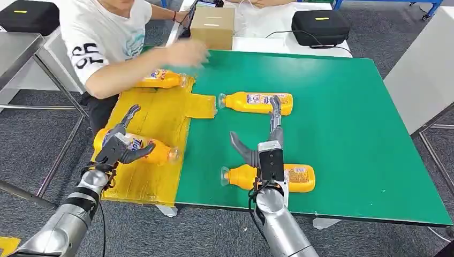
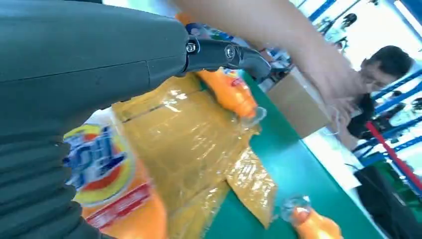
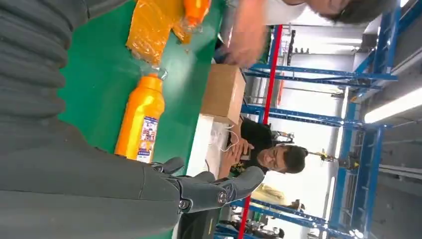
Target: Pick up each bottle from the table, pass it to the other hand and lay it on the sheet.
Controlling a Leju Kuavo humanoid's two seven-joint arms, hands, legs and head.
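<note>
Bottles of orange liquid mark the stages of our handover job on the green table [image 1: 342, 134]. Our left hand [image 1: 119, 144] is open above one bottle [image 1: 152, 151] lying on its side on the yellow sheet [image 1: 155, 120]. Our right hand [image 1: 266, 144] is empty, fingers spread, poised over the table between two bottles awaiting pickup: the near bottle [image 1: 297, 178] by the table's front edge and the far bottle [image 1: 257, 101], whose cap end just touches the sheet's flap. A fourth bottle [image 1: 160, 78] lies at the sheet's far edge, where a person's blurred hand [image 1: 187, 52] reaches in above it. A cardboard box [image 1: 212, 27] stands beyond the table.
</note>
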